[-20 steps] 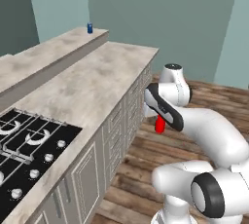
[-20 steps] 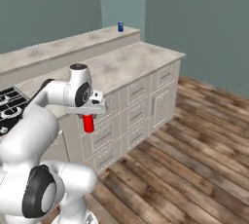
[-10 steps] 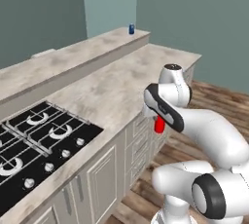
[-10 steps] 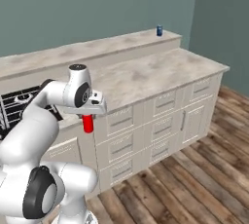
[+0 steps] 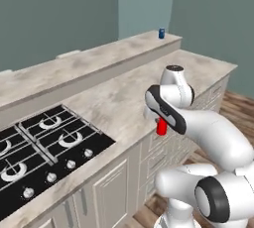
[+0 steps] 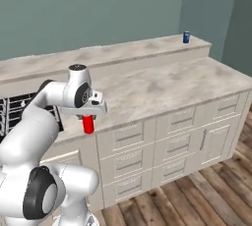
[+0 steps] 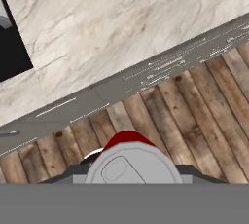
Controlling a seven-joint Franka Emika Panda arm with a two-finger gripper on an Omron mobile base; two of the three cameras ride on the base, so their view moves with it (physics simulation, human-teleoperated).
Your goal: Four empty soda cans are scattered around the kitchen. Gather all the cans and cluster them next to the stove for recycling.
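- Our jaws (image 6: 88, 120) are clamped on a red soda can (image 5: 161, 127), hanging just off the table (image 5: 119, 104) edge.
- We judge this the carrying step.
- Next we must set it down beside the stove (image 5: 42, 142).
- A blue can (image 6: 186, 37) waits on the far ledge.

**No legible text in kitchen scene**

No lettering, brand or number can be read on the red can (image 6: 88, 124), the far blue can (image 6: 186, 37), the stove (image 5: 44, 142) knobs or the cabinet fronts (image 6: 172, 136).
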